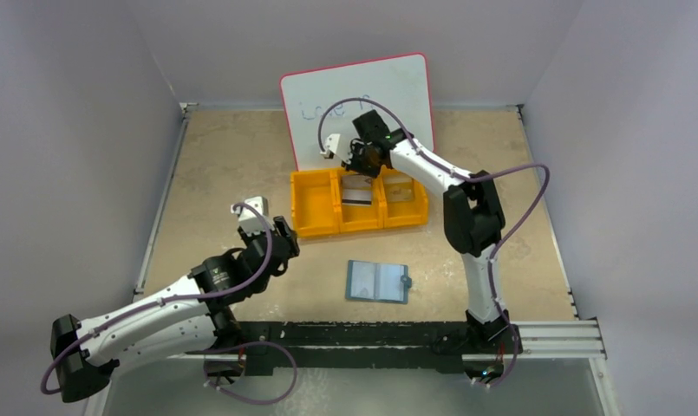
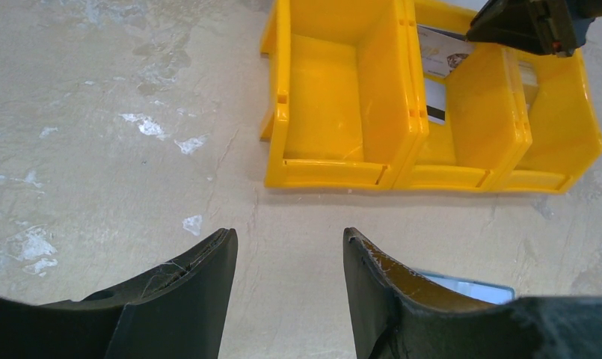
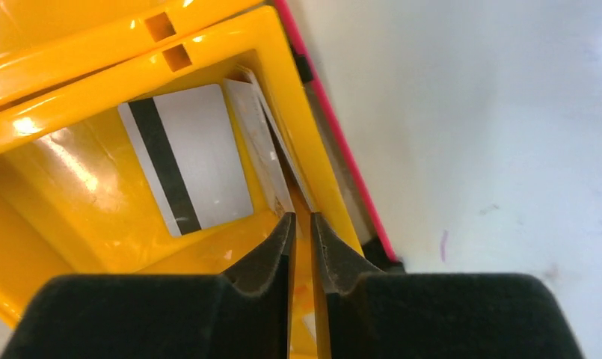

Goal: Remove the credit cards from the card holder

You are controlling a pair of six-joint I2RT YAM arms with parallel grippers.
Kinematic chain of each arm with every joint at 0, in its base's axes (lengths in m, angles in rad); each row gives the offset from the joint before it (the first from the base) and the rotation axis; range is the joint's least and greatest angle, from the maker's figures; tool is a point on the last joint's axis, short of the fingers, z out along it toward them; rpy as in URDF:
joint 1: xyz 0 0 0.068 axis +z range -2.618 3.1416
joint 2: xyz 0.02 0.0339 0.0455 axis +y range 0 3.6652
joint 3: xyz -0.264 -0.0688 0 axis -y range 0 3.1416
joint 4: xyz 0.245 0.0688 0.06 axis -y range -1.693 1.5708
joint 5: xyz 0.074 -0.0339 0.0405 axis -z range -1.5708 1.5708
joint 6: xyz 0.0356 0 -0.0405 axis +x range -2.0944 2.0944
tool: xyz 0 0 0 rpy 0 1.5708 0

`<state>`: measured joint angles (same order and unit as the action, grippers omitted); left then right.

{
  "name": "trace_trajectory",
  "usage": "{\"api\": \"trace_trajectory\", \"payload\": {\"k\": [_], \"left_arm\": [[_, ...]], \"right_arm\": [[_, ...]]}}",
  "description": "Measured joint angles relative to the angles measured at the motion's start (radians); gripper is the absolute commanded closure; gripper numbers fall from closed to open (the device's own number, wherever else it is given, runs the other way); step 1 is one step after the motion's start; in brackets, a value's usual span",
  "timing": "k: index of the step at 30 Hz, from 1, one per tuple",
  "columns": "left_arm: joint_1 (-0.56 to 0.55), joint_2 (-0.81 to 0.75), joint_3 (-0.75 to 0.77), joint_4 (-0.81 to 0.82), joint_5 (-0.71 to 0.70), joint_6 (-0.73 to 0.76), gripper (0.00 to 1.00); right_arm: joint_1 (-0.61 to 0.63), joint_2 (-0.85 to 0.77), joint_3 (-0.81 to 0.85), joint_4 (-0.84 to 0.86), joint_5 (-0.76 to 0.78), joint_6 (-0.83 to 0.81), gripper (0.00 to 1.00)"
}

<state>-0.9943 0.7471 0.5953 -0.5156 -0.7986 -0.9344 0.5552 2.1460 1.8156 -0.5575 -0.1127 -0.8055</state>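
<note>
Hovering over yellow bin [image 1: 315, 208], right gripper [image 3: 301, 218] barely parted by credit cards [image 3: 185, 157], left gripper [image 2: 290, 239] spread, empty

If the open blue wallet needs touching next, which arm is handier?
Probably left: the left tool hangs open over bare table, with the wallet close by. The right tool is farther off, above the yellow bin's middle compartment, where cards lie.
</note>
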Motion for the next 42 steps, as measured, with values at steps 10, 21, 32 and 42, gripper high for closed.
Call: {"api": "trace_trajectory", "payload": {"k": [10,21,32,42], "left_arm": [[0.0,0.015,0.0,0.005,0.002,0.0,0.46],[0.0,0.031,-0.001,0.033,0.028,0.005,0.33],[0.0,0.09,-0.023,0.111,0.063,-0.008,0.35],[0.0,0.013,-0.046,0.111,0.015,-0.082,0.35]], "right_arm": [[0.001,-0.063,-0.023,0.125,0.047,0.039,0.85],[0.001,-0.407,-0.409,0.381,0.053,0.475,0.73],[0.209,-0.932,-0.951,0.525,0.183,1.179,0.63],[0.617,-0.909,-1.116,0.465,0.45,1.542,0.54]]}}
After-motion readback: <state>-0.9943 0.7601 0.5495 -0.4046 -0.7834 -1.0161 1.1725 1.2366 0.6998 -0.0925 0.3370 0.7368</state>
